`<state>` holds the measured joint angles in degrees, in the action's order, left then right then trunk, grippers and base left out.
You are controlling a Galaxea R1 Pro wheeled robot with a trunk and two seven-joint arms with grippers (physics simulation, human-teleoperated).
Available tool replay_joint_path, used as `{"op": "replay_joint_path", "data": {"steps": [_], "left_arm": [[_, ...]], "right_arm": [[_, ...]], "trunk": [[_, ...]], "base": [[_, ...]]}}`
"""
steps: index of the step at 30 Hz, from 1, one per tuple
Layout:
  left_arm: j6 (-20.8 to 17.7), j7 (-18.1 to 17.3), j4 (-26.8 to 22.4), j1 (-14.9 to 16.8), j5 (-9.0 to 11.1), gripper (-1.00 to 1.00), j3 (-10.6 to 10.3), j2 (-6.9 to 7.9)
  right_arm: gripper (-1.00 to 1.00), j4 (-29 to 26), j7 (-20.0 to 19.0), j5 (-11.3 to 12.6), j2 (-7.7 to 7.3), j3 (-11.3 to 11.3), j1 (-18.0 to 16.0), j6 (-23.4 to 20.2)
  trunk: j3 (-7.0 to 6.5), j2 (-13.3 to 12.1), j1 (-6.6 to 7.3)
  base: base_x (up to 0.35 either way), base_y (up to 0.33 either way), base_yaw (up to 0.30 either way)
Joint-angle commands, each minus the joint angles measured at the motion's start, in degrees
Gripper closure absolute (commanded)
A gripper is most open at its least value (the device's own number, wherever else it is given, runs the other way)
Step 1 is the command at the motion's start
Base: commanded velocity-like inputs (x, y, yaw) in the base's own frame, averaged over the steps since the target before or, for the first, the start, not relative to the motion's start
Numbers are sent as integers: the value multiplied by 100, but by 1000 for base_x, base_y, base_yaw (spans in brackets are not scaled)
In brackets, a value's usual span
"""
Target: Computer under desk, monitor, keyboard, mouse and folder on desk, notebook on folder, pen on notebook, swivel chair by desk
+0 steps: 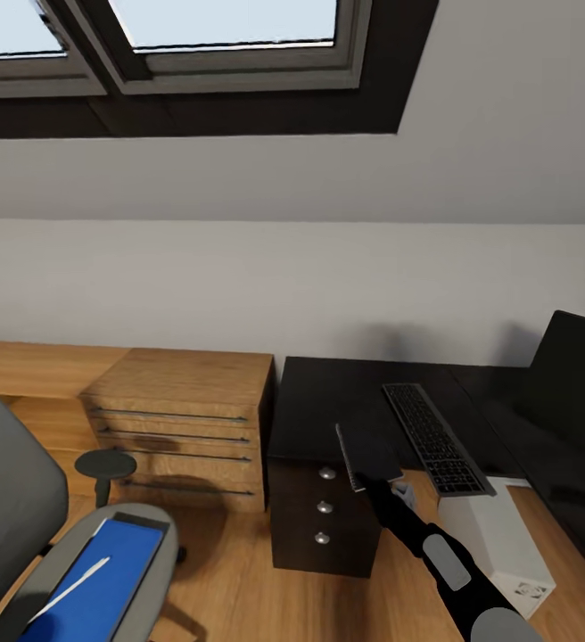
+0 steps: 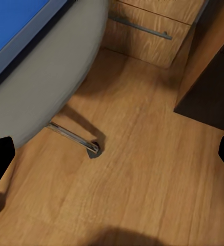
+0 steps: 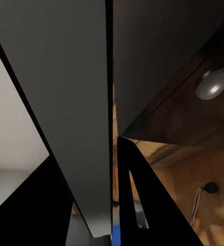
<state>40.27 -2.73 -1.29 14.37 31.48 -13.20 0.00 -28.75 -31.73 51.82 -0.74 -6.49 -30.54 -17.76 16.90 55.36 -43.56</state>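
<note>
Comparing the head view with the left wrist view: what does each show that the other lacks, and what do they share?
Head view alone: the right gripper holding the notebook over the desk edge, the keyboard, the monitor, and the pen lying on the folder. Left wrist view alone: a chrome base leg with its caster. Shared: the swivel chair, blue folder, wooden drawers and floor.

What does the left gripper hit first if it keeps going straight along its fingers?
Most likely the bare wooden floor: the left wrist view looks down on it between the fingers. The swivel chair seat sits off to one side; depth is unclear.
</note>
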Motion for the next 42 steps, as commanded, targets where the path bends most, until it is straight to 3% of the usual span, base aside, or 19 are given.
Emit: {"op": "replay_joint_path", "data": {"steps": [1, 42], "left_arm": [[16, -28, 6, 4, 60, -100, -33, 0], [16, -26, 6, 4, 60, -100, -33, 0]], "right_arm": [[100, 1, -10, 47, 0, -18, -4, -52], [100, 2, -26, 43, 18, 7, -4, -43]], "trunk": [[7, 5, -1], [7, 5, -1]], "base": [[62, -18, -1], [30, -21, 0]]}}
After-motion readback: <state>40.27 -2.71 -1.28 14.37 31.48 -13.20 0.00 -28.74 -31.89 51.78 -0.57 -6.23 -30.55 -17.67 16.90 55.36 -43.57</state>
